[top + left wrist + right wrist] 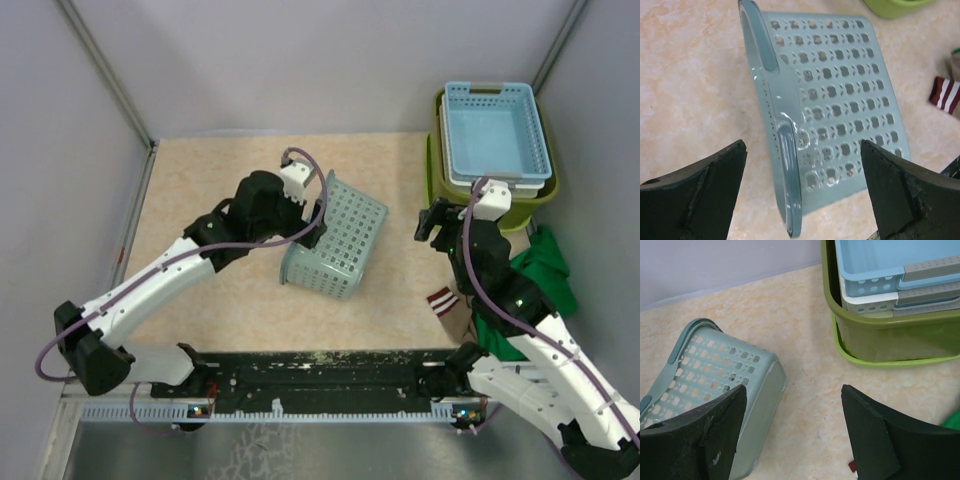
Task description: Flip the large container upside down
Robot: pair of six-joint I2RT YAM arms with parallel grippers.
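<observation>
A lime-green tub was set at the far right corner of the table (pixel 220 170), at about one o'clock in the overhead view. It was stood upright with an olive basket (pixel 880 337) nested in it, and a white basket (pixel 870 304) and a blue basket (pixel 865 287) were stacked inside that. Only its rolled rim and a strip of wall could be seen beneath the olive basket. It was judged to be light and stiff, with smooth walls likely to slip under a pinch. The rolled rim at the exposed near-left corner was judged the best place to be gripped. It was also judged that the nested baskets would spill if the tub were tipped with them left in. The right fingers (pixel 865 425) were held spread apart with nothing between them. The tub lay near them but untouched, at about one o'clock from them in the overhead view. The left fingers (pixel 715 180) were well apart from the tub, which lay at about three o'clock from them. They were spread wide and grasped nothing. They were placed on either side of the rim of the large container, a teal perforated basket (pixel 340 235), which lay on its side at the middle of the table.
</observation>
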